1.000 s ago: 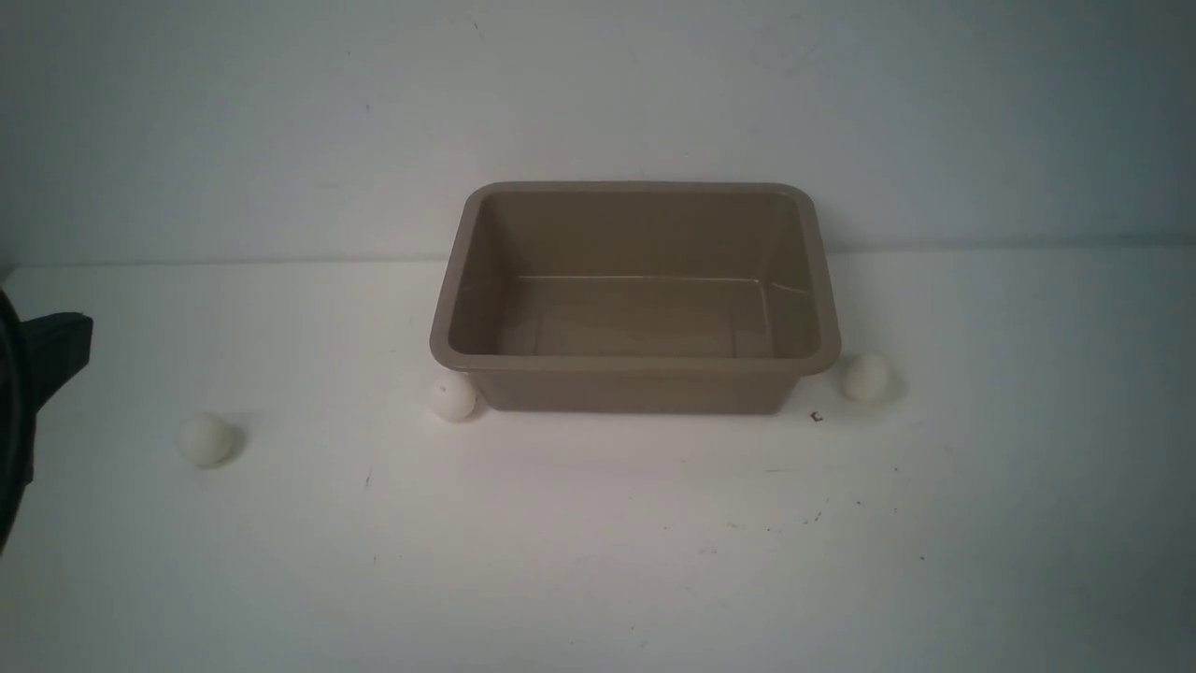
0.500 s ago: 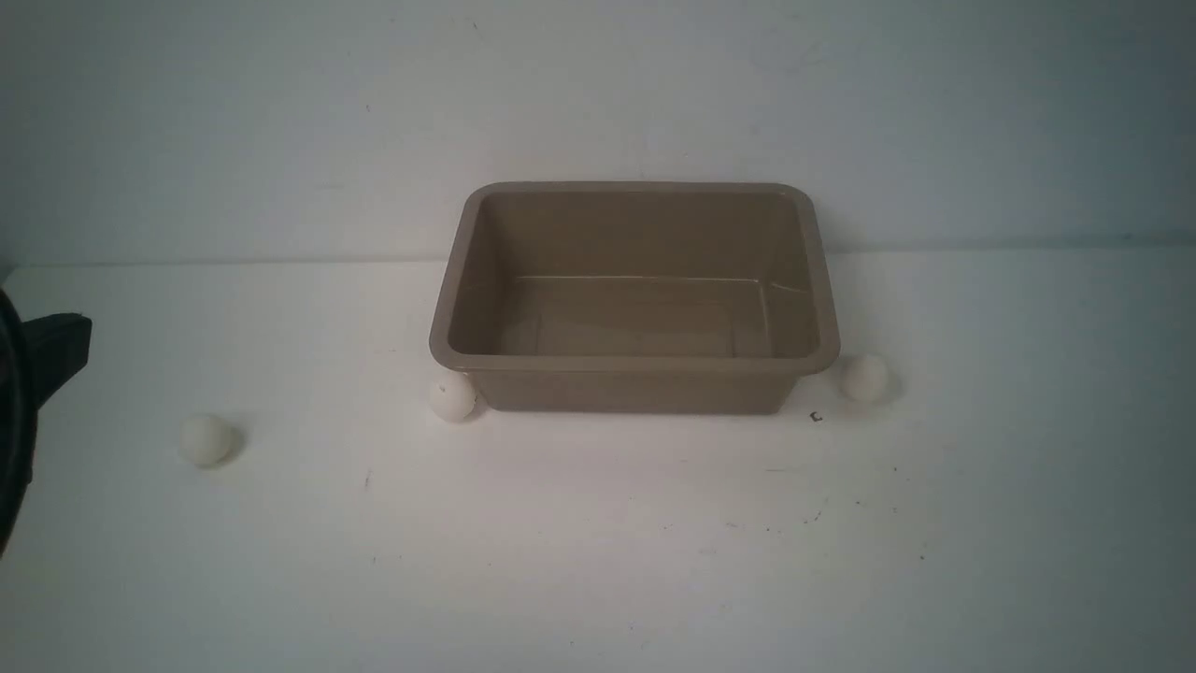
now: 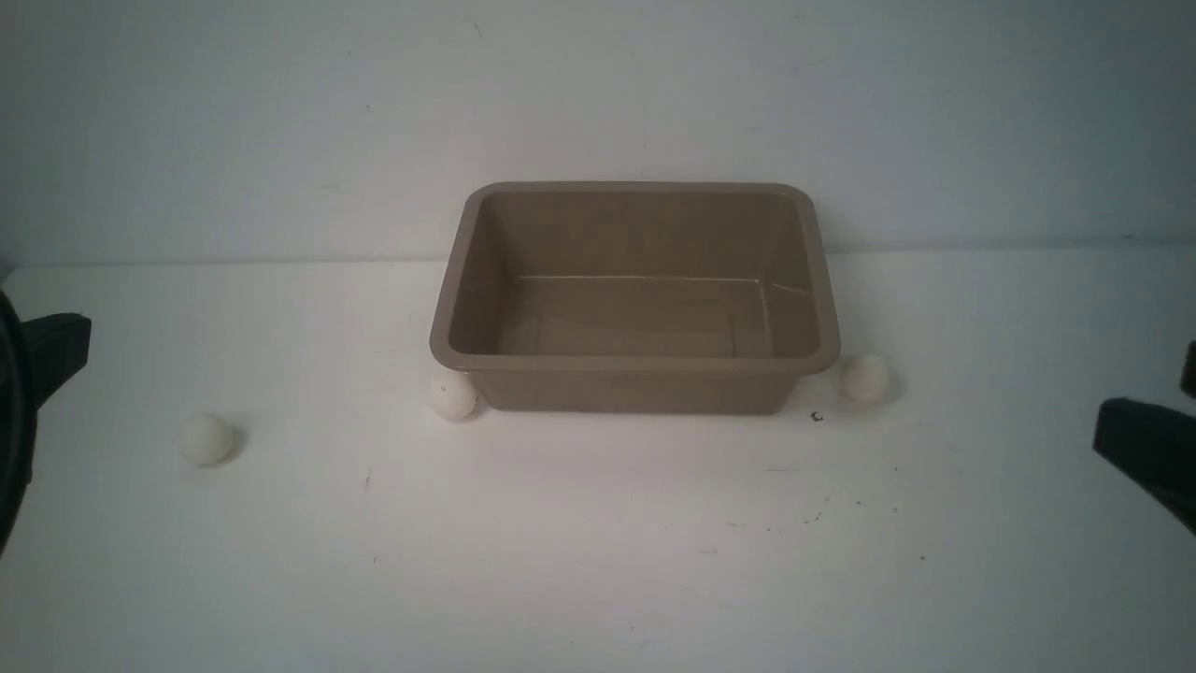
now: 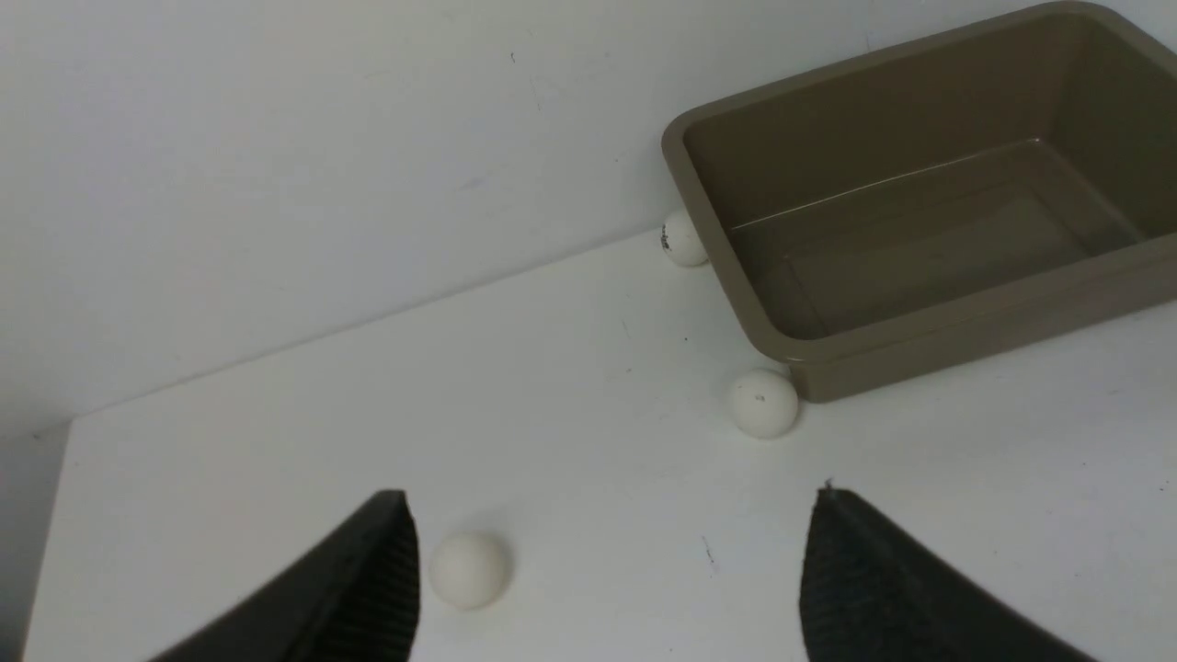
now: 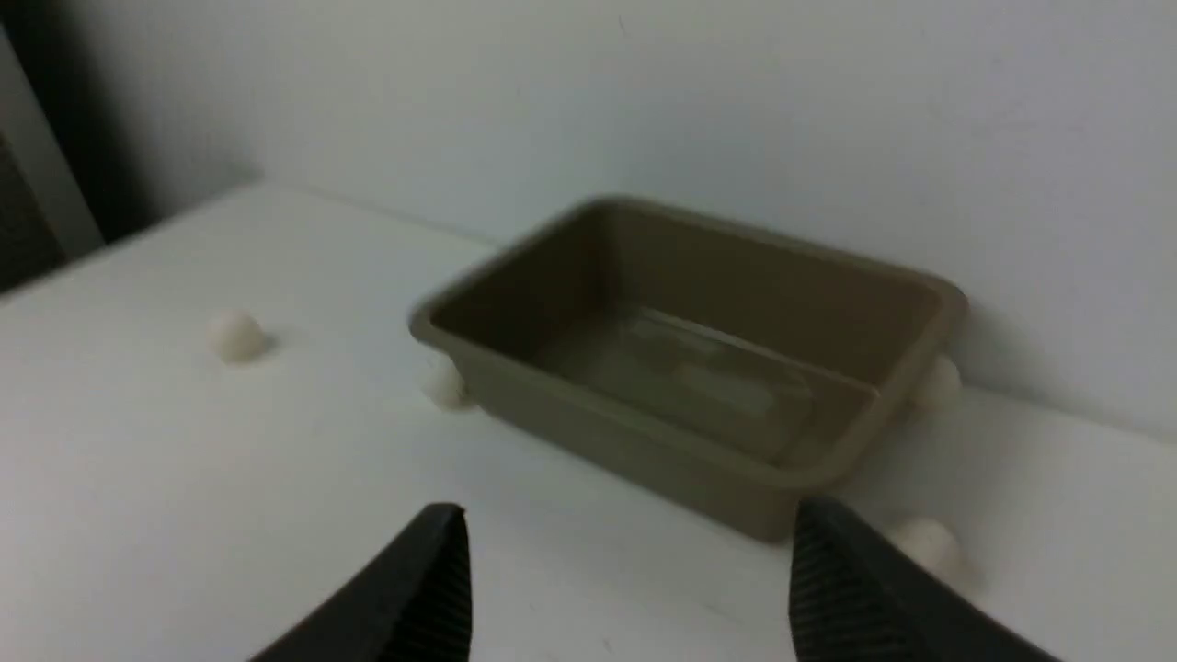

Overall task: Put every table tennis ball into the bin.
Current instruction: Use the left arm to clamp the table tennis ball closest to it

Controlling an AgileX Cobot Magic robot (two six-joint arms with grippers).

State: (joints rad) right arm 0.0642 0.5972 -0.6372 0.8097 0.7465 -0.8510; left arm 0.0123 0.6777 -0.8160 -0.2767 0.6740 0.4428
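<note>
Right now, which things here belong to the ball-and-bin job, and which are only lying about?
For the job: bin; ball far left; ball at bin's front left corner; ball right of bin; ball by its left rear corner; maybe a blurred fifth by its right rear corner.
Only lying about: dark speck on the table near the bin's front right corner.

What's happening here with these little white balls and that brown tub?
A two-armed robot is meant to drop the table tennis balls into the bin. None is in yet: the bin is empty and the balls lie on the table outside it. The left gripper and the right gripper are open, holding nothing.
</note>
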